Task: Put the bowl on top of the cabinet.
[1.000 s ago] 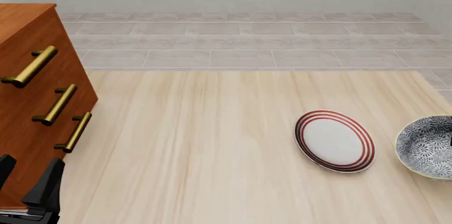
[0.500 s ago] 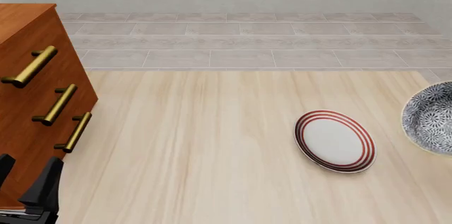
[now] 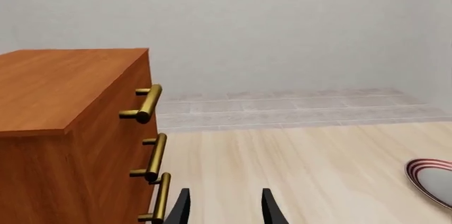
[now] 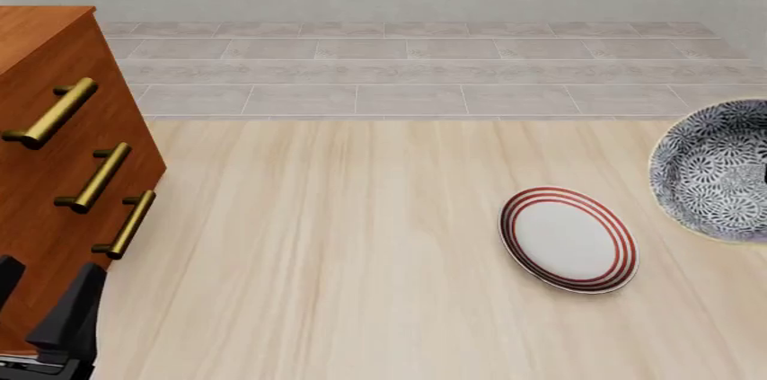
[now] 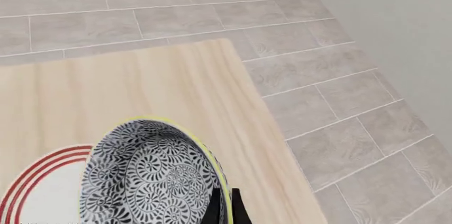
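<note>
A: Grey tiled floor and a pale wall lie beyond the light wooden worktop [image 4: 359, 245]. Where is the bowl [image 4: 717, 169]?

B: Clamped in the right tool [image 5: 224, 208], whose two dark fingers pinch its pale rim with barely a gap between them. In the front view it looks raised off the wood and tilted, its patterned inside facing the camera, just in front of the red-ringed plate [image 4: 567, 238] as seen from that tool.

A: And the left tool [image 3: 224, 211]?

B: Its fingers stand parted with nothing between them, low and just beside the cabinet [image 4: 60, 173], close to the lowest brass handle [image 4: 127, 225].

A: So which step is this?

B: I judge it the carry: the bowl is gripped and lifted, but the cabinet is well apart from the right tool, across the whole worktop.

A: What does the next move call for?

B: Probably more height, since the cabinet top [image 3: 56, 86] sits well above the wood, then a long sideways sweep over the plate. A rim pinch on a tilted bowl may slip, so a steady pace seems wise.
</note>
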`<state>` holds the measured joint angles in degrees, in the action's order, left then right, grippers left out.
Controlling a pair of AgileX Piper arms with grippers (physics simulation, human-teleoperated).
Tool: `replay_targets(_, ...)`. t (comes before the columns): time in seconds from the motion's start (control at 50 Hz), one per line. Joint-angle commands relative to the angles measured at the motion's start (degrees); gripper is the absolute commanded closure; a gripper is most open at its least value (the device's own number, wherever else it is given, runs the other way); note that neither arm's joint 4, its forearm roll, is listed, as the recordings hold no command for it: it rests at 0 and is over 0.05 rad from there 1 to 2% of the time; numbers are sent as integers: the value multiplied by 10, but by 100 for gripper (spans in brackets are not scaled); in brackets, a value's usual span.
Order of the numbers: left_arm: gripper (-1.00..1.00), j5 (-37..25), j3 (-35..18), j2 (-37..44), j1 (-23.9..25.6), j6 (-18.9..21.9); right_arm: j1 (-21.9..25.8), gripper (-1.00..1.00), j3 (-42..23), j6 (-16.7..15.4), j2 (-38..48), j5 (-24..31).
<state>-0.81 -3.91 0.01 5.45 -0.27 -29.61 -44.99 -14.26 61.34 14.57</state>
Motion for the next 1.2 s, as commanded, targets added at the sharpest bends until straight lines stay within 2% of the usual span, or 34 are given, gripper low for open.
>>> replay_targets(0.02, -100, -7, -8, 0, 6, -3, 29, 100, 6, 14, -17, -2)
replay_targets(0.36, -100, -17, -23, 0, 16, -5, 61, 100, 22, 23, -45, 2)
replay_targets(0.52, -100, -21, -24, 0, 21, 2, 122, 100, 32, 48, -90, 22)
replay_targets(0.68, -100, -26, -30, 0, 27, 12, 169, 100, 27, 54, -118, 40)
replay_targets(0.9, -100, -28, -34, 0, 29, 24, 208, 100, 27, 36, -142, 55)
replay_targets(1.12, -100, -26, -30, 0, 35, 27, 278, 100, 28, 25, -116, 38)
replay_targets(1.14, -100, -27, -30, 0, 36, 28, 291, 100, 24, 36, -118, 39)
replay_targets(1.2, -100, -28, -31, 0, 37, 29, 309, 100, 16, 41, -114, 35)
